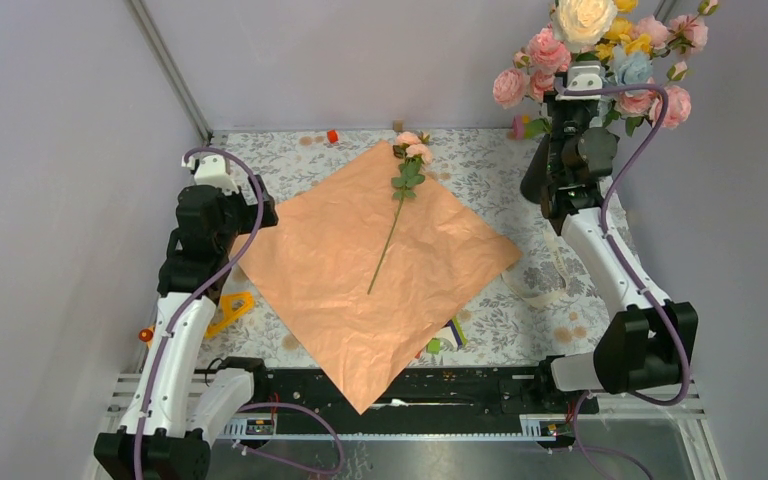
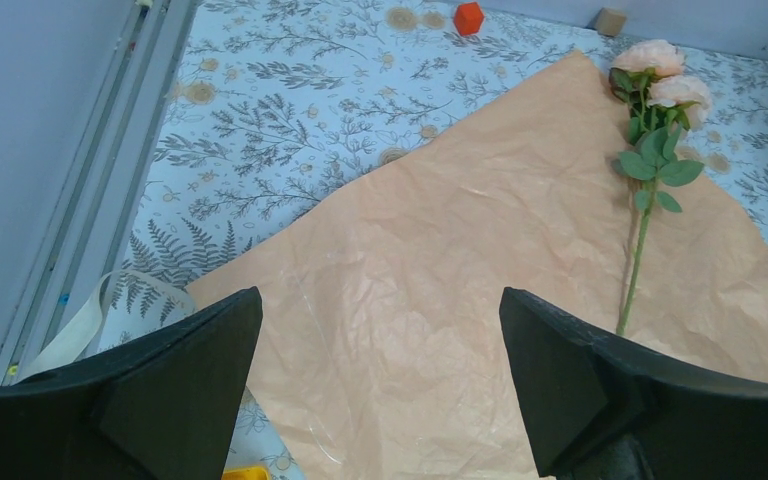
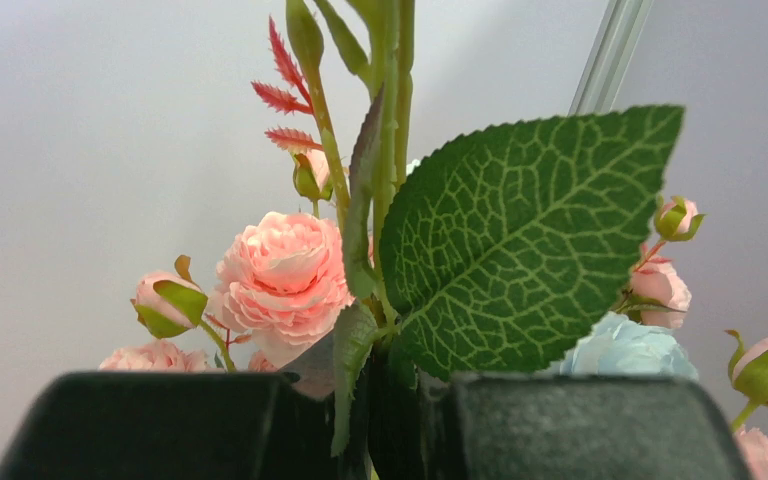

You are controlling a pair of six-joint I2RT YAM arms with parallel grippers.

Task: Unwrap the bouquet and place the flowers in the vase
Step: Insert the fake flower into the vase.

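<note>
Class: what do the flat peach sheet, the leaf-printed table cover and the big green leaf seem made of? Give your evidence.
Flat peach sheet: matte paper, judging by its fine crinkles and sharp creases. Leaf-printed table cover: probably cloth or vinyl; it lies smooth, so the look leaves it open. Big green leaf: likely fabric or plastic, with pressed, very regular veins.

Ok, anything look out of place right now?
One pink-flowered stem lies alone on the spread paper, away from the flowers at far right, where the right tool grips a green stem. The paper's near corner overhangs the black rail.
</note>
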